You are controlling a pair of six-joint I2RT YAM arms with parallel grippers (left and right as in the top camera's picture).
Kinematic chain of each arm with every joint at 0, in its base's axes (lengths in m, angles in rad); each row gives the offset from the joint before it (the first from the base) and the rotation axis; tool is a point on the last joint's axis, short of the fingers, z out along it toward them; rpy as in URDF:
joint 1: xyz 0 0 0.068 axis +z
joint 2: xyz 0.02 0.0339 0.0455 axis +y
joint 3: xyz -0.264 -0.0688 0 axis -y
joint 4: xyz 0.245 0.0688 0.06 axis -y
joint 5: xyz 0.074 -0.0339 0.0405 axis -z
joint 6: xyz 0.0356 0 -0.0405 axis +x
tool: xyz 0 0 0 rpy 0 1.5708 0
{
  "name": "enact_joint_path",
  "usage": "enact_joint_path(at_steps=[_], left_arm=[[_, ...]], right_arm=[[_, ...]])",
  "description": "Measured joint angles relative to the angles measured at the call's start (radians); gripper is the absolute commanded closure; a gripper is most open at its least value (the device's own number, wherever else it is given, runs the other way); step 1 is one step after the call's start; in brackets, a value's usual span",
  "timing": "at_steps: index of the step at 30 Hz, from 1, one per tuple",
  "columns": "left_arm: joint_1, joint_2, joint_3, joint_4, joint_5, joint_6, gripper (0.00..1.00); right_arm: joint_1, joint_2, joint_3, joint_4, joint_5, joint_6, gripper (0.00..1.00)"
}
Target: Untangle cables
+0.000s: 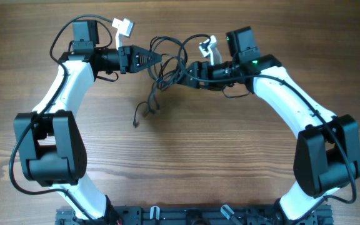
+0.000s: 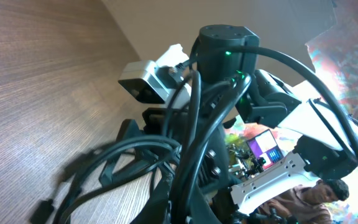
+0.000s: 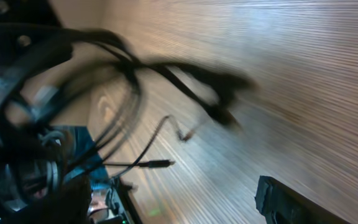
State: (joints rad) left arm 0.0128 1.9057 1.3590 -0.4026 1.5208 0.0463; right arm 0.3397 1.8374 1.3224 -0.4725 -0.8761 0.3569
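Cables (image 1: 169, 67): knot at upper centre of the overhead frame, loose tail trailing toward the middle. My left gripper (image 1: 159, 59) is pinched tight on a strand; my right gripper (image 1: 185, 74) is spread wide beside the knot. Best: anchor left, right takes 1 loop only, draw apart slowly.

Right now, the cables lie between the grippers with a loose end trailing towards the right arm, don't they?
No: the overhead view shows the loose end trailing towards the left arm; the cables lie between the left gripper and right gripper.
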Motion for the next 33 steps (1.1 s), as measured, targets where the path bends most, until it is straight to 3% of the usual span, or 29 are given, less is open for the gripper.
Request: enact_joint_path(at_steps=[8, 16, 26, 33], left_arm=[[0.001, 0.000, 0.000, 0.000, -0.004, 0.000, 0.96], [0.001, 0.000, 0.000, 0.000, -0.023, 0.000, 0.96], [0.001, 0.000, 0.000, 0.000, -0.055, -0.003, 0.96], [-0.005, 0.000, 0.000, -0.008, -0.122, -0.045, 0.96]], right_arm=[[0.008, 0.000, -0.002, 0.093, -0.118, -0.003, 0.16], [0.008, 0.001, -0.006, 0.233, -0.142, 0.081, 0.16], [0.008, 0.003, -0.006, 0.171, -0.119, 0.110, 0.15], [0.010, 0.005, -0.008, 0.288, -0.110, 0.183, 0.16]])
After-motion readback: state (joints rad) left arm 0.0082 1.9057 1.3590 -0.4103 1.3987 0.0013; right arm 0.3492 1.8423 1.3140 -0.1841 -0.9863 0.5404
